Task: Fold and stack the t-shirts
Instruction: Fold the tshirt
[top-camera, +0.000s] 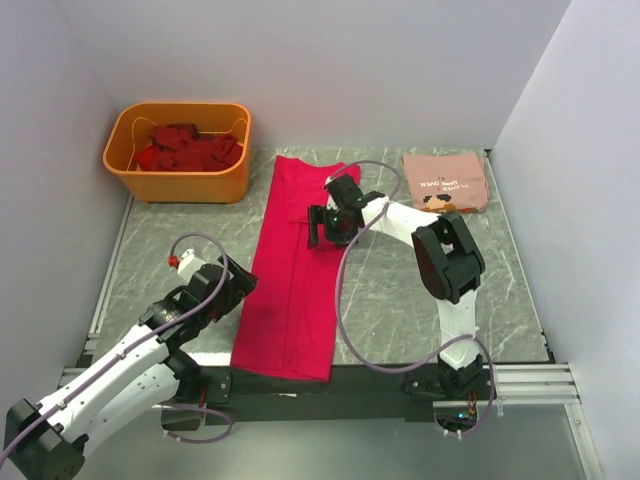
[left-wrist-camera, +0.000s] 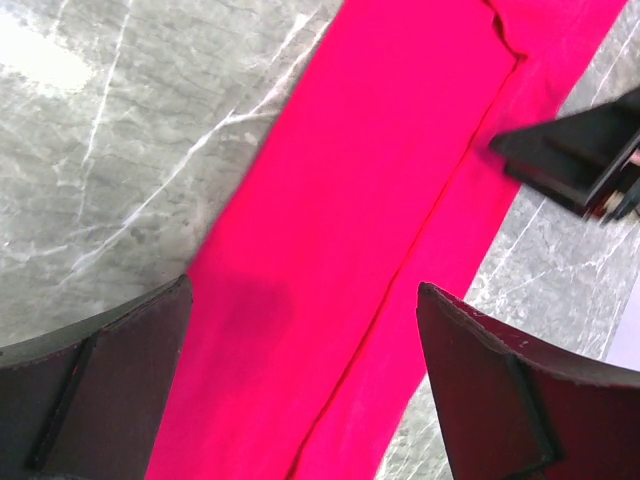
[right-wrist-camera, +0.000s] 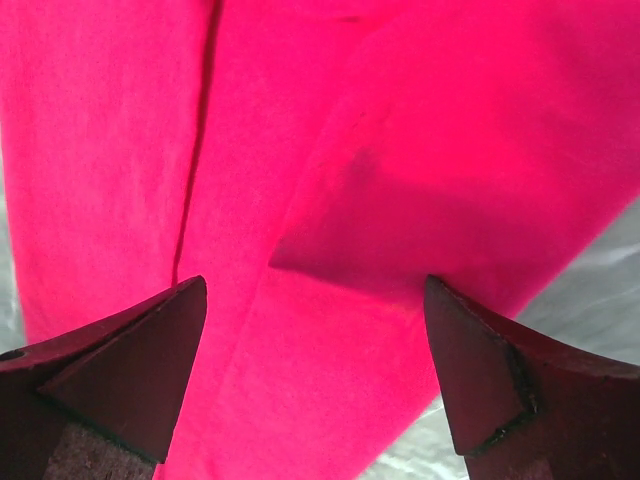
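Bolted at the near edge, the left arm (top-camera: 120, 370) and right arm (top-camera: 450, 280) reached out over the grey marbled tabletop (top-camera: 420, 310). Largest on it was the crimson t-shirt (top-camera: 295, 290), laid out as a long narrow band. Its long axis ran from the near edge toward the far wall.

An orange tub (top-camera: 180, 185) at the far left held dark red t-shirts (top-camera: 190, 150). A folded salmon t-shirt (top-camera: 445, 182) lay at the far right, well apart from the crimson one.

The right end effector (top-camera: 335, 222) hung over the band's far half, near its right edge. The left end effector (top-camera: 235, 285) stood just beside the left edge of the near half. Both were spread wide and held nothing.

An end-to-end fold seemed due next, with the right arm nearer the far end and the left nearer the near hem.

The right wrist view showed a flap (right-wrist-camera: 400, 180) lying on the cloth, its corner between the fingers. The left wrist view showed a lengthwise fold line (left-wrist-camera: 400, 270), faint from above. No view settled whether either end effector touched the cloth.
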